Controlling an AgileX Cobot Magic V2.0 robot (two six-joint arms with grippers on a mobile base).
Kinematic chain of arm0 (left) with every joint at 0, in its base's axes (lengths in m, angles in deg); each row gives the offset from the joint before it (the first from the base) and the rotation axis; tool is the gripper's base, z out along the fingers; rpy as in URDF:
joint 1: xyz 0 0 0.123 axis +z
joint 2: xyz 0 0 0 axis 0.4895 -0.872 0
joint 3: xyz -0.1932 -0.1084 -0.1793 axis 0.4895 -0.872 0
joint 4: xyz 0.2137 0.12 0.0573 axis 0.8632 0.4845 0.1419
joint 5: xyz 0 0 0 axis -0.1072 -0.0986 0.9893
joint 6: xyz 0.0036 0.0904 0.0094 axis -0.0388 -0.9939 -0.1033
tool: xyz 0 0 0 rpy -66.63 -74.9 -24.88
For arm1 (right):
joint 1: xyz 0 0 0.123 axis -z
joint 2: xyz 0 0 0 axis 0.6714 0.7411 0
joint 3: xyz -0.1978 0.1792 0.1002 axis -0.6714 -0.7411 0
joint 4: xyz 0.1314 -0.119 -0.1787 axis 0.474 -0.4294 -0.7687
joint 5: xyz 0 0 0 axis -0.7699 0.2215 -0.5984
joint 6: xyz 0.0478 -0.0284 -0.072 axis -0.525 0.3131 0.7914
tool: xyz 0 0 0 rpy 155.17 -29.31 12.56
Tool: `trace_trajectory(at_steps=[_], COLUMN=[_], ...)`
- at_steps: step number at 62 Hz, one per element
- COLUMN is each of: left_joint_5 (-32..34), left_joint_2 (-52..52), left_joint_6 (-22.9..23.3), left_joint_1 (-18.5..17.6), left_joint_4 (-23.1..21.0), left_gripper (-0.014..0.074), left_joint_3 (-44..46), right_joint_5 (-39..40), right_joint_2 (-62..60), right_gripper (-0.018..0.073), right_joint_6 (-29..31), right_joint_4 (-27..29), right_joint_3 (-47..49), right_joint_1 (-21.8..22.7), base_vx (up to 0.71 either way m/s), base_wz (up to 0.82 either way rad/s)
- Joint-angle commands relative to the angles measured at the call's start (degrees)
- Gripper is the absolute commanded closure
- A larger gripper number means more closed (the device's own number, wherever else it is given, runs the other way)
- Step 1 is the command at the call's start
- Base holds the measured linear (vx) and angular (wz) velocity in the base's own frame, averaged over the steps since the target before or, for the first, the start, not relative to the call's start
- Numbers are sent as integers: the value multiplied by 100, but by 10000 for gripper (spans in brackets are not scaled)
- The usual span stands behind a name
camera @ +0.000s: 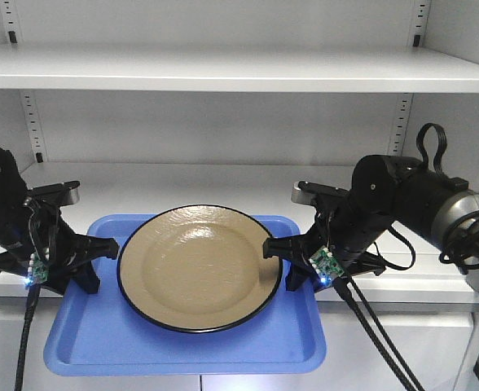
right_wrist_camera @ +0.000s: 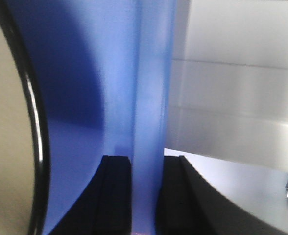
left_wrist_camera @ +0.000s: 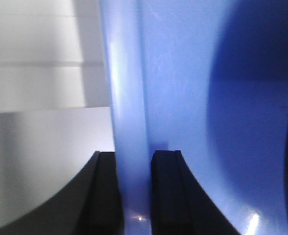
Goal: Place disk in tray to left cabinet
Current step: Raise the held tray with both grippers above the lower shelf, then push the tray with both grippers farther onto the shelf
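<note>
Where grippers (left_wrist_camera: 134, 191) pinch it, glossy tray (camera: 101, 346) bears round disk (camera: 199, 265).

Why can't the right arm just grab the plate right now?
It probably can't yet: the right gripper is shut on the tray rim, and so is the left gripper on the other side. The disk lies close beside it and uncovered, but letting go would drop that side of the tray.

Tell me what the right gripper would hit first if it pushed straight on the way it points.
Probably the disk. The right gripper is already clamped on the tray rim, and the disk's edge lies just inward, though depth is unclear.
</note>
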Motion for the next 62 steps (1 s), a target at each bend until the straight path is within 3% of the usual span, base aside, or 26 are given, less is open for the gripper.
trace_trajectory(at_steps=[1,62], left_joint_5=[184,184], left_joint_2=[349,349], left_joint_6=[0,-30], left_joint_1=[-19,-19], left_joint_4=[-135,-135], left_gripper=[597,597], left_joint_3=[220,220], right_joint_5=[177,138], right_joint_2=[-331,-331], right_gripper=[563,563], right_joint_6=[17,17], right_joint_4=[-3,-3], right_joint_3=[192,192], right_joint_1=[32,32], base_vx=[0,2], base_wz=[0,0])
